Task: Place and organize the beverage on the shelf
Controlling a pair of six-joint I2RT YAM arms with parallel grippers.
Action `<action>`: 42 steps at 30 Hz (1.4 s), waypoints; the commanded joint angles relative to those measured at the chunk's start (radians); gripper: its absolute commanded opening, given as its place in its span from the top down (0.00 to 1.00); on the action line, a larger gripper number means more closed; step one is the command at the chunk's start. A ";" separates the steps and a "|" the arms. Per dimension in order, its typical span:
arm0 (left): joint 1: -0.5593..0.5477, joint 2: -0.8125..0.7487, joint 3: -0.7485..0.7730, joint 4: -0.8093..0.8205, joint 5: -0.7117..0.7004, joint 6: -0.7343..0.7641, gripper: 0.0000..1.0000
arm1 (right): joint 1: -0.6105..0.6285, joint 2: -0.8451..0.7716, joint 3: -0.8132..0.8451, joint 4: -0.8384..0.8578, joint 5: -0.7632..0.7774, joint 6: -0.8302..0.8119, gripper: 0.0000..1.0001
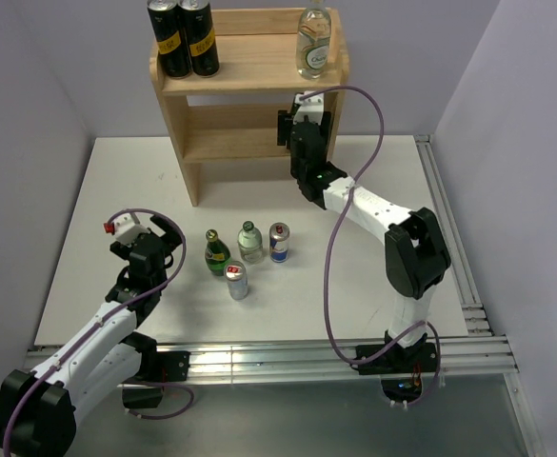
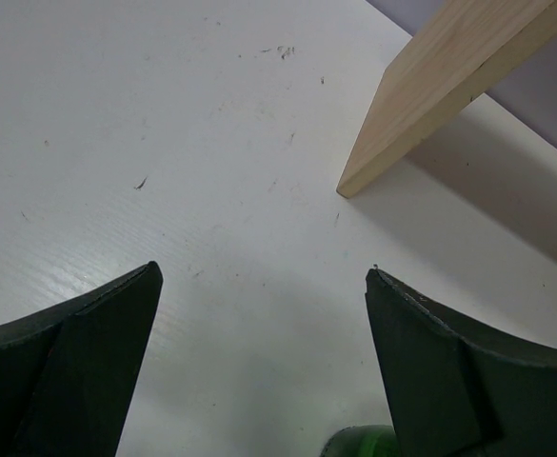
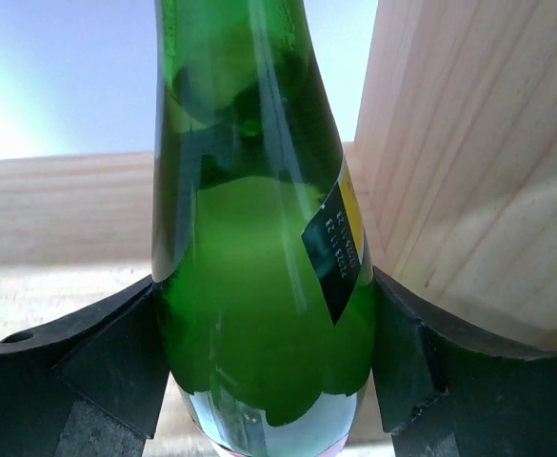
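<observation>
The pale wood shelf (image 1: 249, 69) stands at the back of the table. Two black cans (image 1: 185, 38) and a clear bottle (image 1: 314, 43) stand on its top. My right gripper (image 1: 305, 129) reaches into the middle tier at the right end. In the right wrist view it (image 3: 264, 314) is shut on a green glass bottle (image 3: 259, 238), close beside the shelf's side panel (image 3: 468, 171). My left gripper (image 1: 167, 231) is open and empty over the table, left of the loose drinks. Its wrist view (image 2: 264, 276) shows bare table between the jaws.
On the table stand a green bottle (image 1: 218, 252), a clear bottle (image 1: 249, 242), a blue-and-silver can (image 1: 279, 242) and a silver can (image 1: 237, 282). Part of the green bottle (image 2: 364, 443) shows at the left wrist view's bottom edge. The shelf's left panel foot (image 2: 421, 105) is ahead.
</observation>
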 commanded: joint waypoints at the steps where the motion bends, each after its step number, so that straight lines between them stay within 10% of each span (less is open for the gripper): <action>1: -0.003 -0.006 0.040 0.014 -0.011 -0.004 0.05 | -0.017 0.003 0.040 0.226 0.044 -0.051 1.00; 24: -0.003 -0.020 0.033 0.006 -0.019 -0.007 0.05 | -0.023 0.052 -0.116 0.412 0.156 -0.073 0.99; 29: -0.003 -0.023 0.033 0.003 -0.022 -0.011 0.05 | -0.022 0.028 -0.147 0.388 0.147 -0.053 0.03; 42: -0.003 -0.026 0.032 0.001 -0.027 -0.010 0.05 | -0.003 -0.058 -0.204 0.337 0.159 -0.032 0.00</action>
